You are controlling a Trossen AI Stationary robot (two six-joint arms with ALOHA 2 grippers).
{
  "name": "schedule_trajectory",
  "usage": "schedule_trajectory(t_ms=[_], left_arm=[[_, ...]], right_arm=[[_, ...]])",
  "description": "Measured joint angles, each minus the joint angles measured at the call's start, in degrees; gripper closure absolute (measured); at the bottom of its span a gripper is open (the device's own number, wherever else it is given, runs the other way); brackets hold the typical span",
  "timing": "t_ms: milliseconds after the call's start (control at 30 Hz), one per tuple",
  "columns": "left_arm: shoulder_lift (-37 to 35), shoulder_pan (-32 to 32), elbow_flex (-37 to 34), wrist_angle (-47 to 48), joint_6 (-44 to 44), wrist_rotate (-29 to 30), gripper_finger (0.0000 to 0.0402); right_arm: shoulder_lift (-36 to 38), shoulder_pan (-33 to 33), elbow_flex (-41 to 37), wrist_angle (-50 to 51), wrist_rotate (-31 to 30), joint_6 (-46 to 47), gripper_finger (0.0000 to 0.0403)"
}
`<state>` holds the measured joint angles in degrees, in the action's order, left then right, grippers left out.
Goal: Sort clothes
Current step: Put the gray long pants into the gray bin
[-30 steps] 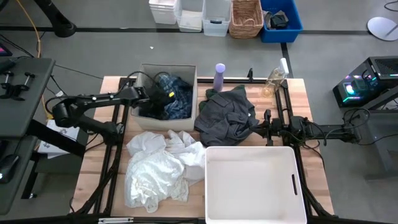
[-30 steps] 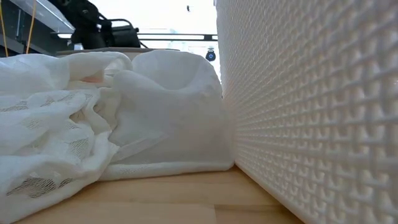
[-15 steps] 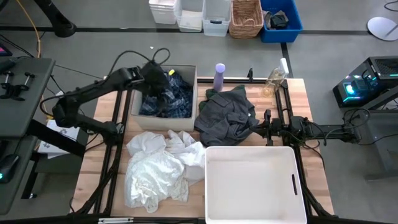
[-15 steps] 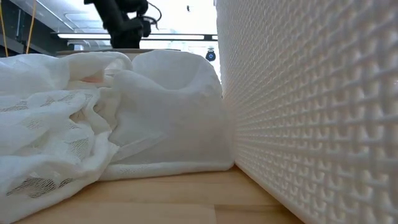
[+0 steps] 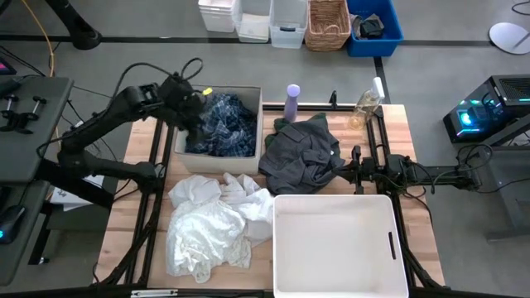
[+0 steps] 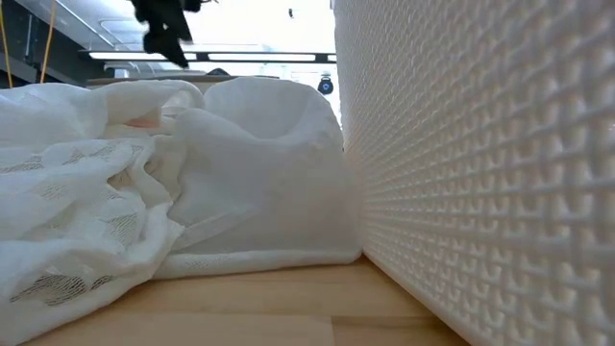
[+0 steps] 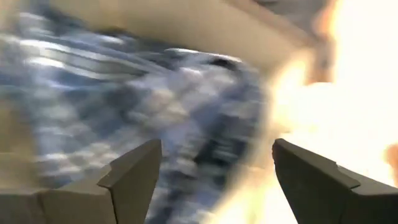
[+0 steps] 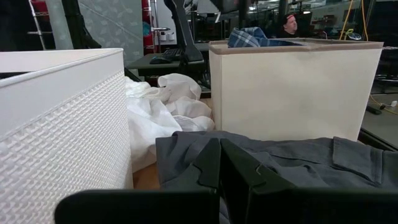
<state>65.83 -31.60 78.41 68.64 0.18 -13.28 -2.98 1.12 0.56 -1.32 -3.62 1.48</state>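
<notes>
Left gripper (image 5: pixel 192 106) hovering wide open, empty, over plaid shirt (image 5: pixel 222 124) in far-left box (image 5: pixel 217 158). Risk: sleeve draping over rim, snagging fingers. Right gripper (image 5: pixel 346 171) held closed, empty, above grey top (image 5: pixel 300 153).

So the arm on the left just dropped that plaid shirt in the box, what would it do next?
Probably swing toward the white clothes heaped on the table's near left. The left gripper hangs open and empty by the beige box, where the plaid shirt already lies. The right gripper waits at the dark grey top.
</notes>
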Motion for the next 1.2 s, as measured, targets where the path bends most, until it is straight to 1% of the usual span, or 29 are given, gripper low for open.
schedule_trajectory(t_ms=[33, 67, 267, 400, 500, 533, 567, 667, 733, 833, 900, 933, 1000, 1067, 1100, 1133, 1167, 1200], left_arm=[[-1.2, 0.3, 0.0, 0.0, -0.8, -2.9, 0.0106], [-2.7, 0.7, 0.0, -0.6, -1.3, -4.7, 0.0106], [-13.0, 3.7, 0.0, -10.3, -0.2, -5.4, 0.0106], [-18.1, 3.7, -1.2, -19.8, -6.4, -5.5, 0.0106], [-21.3, 3.7, -4.5, -28.4, -12.6, -5.4, 0.0106], [-22.3, 3.7, -5.9, -31.2, -14.8, -5.0, 0.0106], [-23.2, 3.7, -7.4, -33.8, -16.9, -4.5, 0.0106], [-25.0, 3.7, -12.1, -42.0, -23.4, -1.3, 0.0106], [-25.3, 3.7, -14.7, -46.4, -27.4, 1.2, 0.0106], [-25.0, 3.6, -17.4, -52.1, -31.1, 4.3, 0.0106], [-24.1, 3.6, -17.8, -54.6, -33.1, 6.2, 0.0106], [-23.6, 3.6, -17.8, -55.8, -34.0, 6.4, 0.0106], [-22.8, 3.6, -17.8, -58.2, -34.5, 6.4, 0.0106], [-22.2, 3.6, -17.7, -60.4, -34.5, 6.4, 0.0106], [-21.9, 3.6, -17.7, -61.1, -34.5, 6.4, 0.0106], [-21.6, 3.6, -17.7, -61.7, -34.2, 6.4, 0.0106], [-21.3, 3.6, -17.7, -62.3, -33.5, 6.5, 0.0106], [-21.2, 3.6, -17.7, -62.6, -32.6, 6.6, 0.0106]], right_arm=[[0.0, 0.0, 0.0, 0.0, 0.0, 0.0, 0.0402], [0.0, 0.0, 0.0, 0.0, 0.0, 0.0, 0.0402], [0.0, 0.0, 0.0, 0.0, 0.0, 0.0, 0.0402], [0.0, 0.0, 0.0, 0.0, 0.0, 0.0, 0.0402], [0.0, 0.0, 0.0, 0.0, 0.0, 0.0, 0.0402], [0.0, 0.0, 0.0, 0.0, 0.0, -0.2, 0.0402], [0.0, -0.1, 0.0, -0.1, -0.7, -2.5, 0.0402], [0.0, -0.7, 0.0, -0.5, -2.9, -12.7, 0.0402], [0.0, -0.8, 0.0, -0.5, -3.0, -16.4, 0.0402], [0.0, -0.8, 0.0, -0.6, -3.0, -17.6, 0.0402], [0.0, -0.8, 0.0, -2.0, -2.5, -18.3, 0.0402], [0.0, -0.8, 0.0, -3.9, -1.6, -17.7, 0.0402], [-0.2, -0.8, 0.0, -10.7, -1.2, -17.0, 0.0402], [-1.0, -0.9, 0.0, -20.2, -2.6, -18.2, 0.0402], [-1.6, -0.9, 0.0, -26.7, -3.3, -18.2, 0.0402], [-2.3, -1.0, 0.0, -34.9, -4.8, -16.1, 0.0402], [-2.9, -1.0, 0.0, -42.4, -7.5, -11.6, 0.0402], [-3.7, -1.0, 0.3, -49.7, -12.5, -5.0, 0.0402]])
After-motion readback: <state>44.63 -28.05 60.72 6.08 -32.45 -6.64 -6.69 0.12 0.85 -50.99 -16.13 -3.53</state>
